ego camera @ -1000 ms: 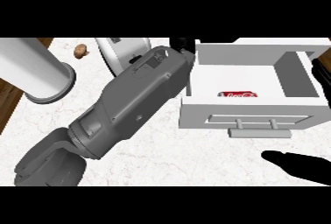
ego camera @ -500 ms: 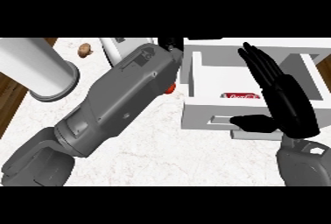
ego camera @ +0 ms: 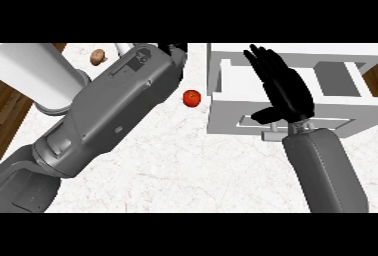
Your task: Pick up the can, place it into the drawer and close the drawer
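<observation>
Head view: white drawer (ego camera: 221,80) stands open on the counter
Right hand (ego camera: 284,90): over the drawer, fingers straight and spread, holding nothing; nearer its front
Can: hidden, presumably under that hand
Left hand (ego camera: 176,50): left of the drawer; fingers unreadable
Tomato (ego camera: 193,98): just left of the drawer

A: Surface noted?
B: White marbled tabletop (ego camera: 184,165), dark wood floor beyond its left edge.
A: Items resting on it?
B: White open-topped drawer (ego camera: 229,120) at upper right. Small red fruit-like item (ego camera: 192,98) just beside the drawer's left wall, apart from it. Brownish lump (ego camera: 97,56) near the far edge. White cylinder (ego camera: 37,75) at far left.
</observation>
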Robot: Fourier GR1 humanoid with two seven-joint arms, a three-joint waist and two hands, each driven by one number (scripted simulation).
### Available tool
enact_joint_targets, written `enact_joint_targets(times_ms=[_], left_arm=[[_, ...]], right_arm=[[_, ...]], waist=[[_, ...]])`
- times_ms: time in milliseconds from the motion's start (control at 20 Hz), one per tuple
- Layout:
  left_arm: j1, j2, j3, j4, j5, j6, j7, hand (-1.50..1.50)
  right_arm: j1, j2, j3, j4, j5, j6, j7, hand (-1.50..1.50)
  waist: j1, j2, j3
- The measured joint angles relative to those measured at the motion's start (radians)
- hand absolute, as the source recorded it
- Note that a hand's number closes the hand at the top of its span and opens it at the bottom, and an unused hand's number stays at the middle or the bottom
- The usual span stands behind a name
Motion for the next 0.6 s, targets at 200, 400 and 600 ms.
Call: enact_joint_targets(times_ms=[200,400,600], left_arm=[[0.021,0.046,0.0,-0.066,-0.023,0.017,0.047,-1.5],[0.06,0.095,0.008,-0.12,-0.04,0.001,0.073,-1.5],[0.098,0.145,0.01,-0.188,-0.055,-0.007,0.104,-1.5]], right_arm=[[-0.062,0.013,-0.017,0.184,0.049,-0.104,-0.009,-1.5],[-0.148,0.008,-0.041,0.353,0.098,-0.21,-0.022,-1.5],[-0.217,0.0,-0.071,0.499,0.13,-0.32,-0.04,-1.5]], waist=[[0.002,0.0,0.0],[0.005,-0.003,-0.005],[0.015,-0.009,-0.012]])
